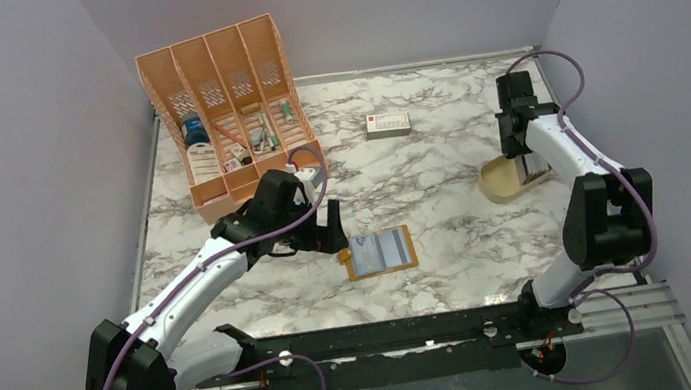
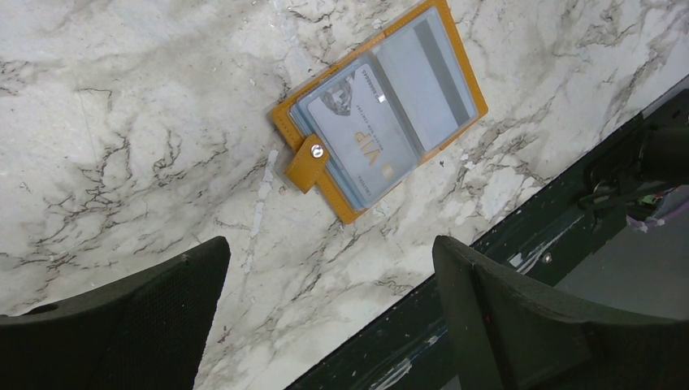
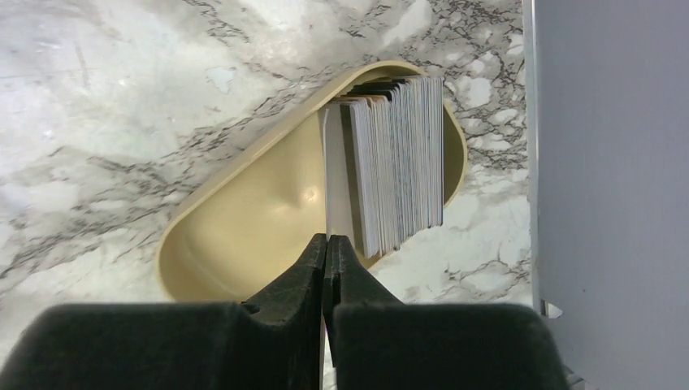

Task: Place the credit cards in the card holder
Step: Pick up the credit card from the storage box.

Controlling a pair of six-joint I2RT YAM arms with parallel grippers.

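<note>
Right hand [image 3: 327, 253] is pinching, apparently, one thin grey-silver card [image 3: 337, 171] in the tan oval dish [image 3: 236, 236], a clean lift toward the open mustard-orange wallet [image 2: 305, 169] due next.

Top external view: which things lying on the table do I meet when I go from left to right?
Orange desk organiser → card holder → tan dish. White box left out: it overlaps the card holder sideways.

Only "VIP" is legible, on card [image 2: 349, 130] in holder [image 2: 305, 166], at card's 5 o'clock; other print too small.
</note>
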